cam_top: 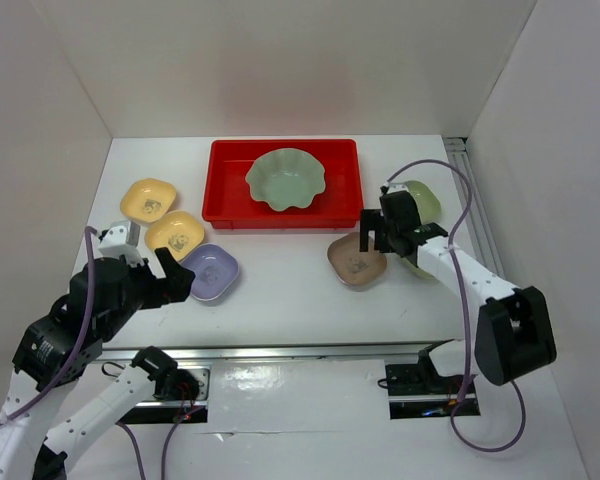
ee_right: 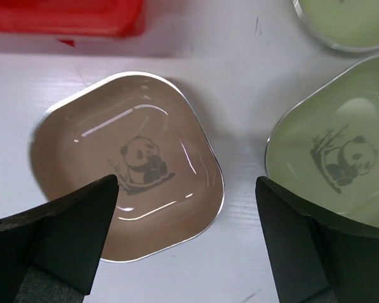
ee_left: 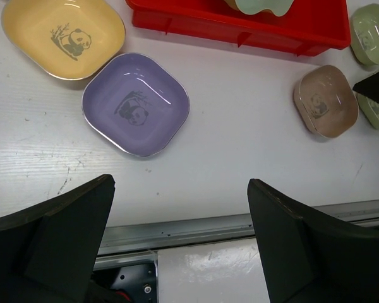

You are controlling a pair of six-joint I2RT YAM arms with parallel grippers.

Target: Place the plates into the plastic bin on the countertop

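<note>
Right fingers (ee_right: pixel 57 246) spread over brownish-pink dish (ee_right: pixel 126 158), its right rim between them

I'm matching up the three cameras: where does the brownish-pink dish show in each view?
Top external: the brownish-pink dish lies right of centre, just below the right end of the red bin.
Left wrist: the dish sits near the right edge, below the bin.
Right wrist: the dish is large, left of centre, with the bin at top left.
Shared landmark: the red bin.
</note>
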